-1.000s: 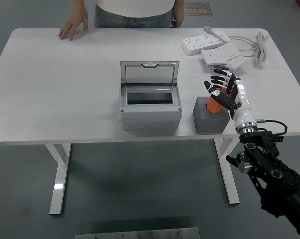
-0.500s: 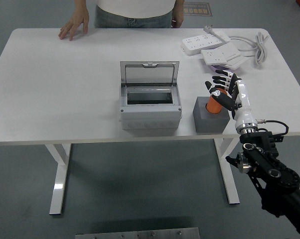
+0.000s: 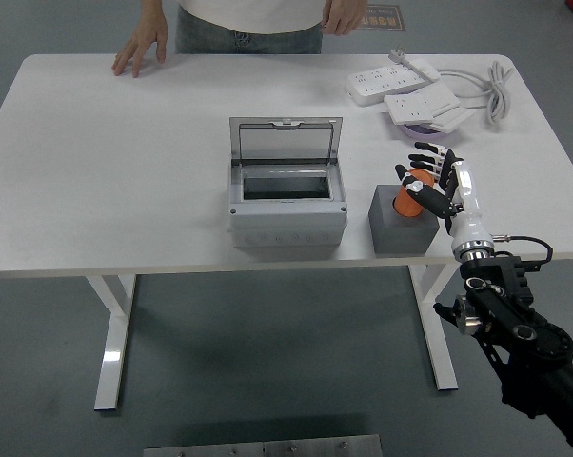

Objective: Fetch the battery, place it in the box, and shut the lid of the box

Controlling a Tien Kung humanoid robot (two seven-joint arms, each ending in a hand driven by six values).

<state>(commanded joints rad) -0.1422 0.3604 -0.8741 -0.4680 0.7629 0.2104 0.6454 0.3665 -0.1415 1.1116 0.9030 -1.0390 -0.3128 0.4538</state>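
An orange battery [image 3: 409, 196] stands upright in a grey block holder [image 3: 401, 226] at the table's front right. My right hand [image 3: 431, 179] is open around the battery's top, thumb and fingers not yet closed on it. The grey box [image 3: 286, 209] sits at the table's middle, left of the holder, with its clear lid [image 3: 286, 140] standing open at the back. The left arm is out of view.
White power strips [image 3: 401, 90] and a coiled cable [image 3: 491, 88] lie at the back right. A person stands at the far side with one hand [image 3: 139, 50] flat on the table's [image 3: 106, 171] back left and the other hand [image 3: 342, 16] raised above the edge.
My right hand has come down slightly around the battery and shifted a little right. The person's hand at the top right has lifted and moved.
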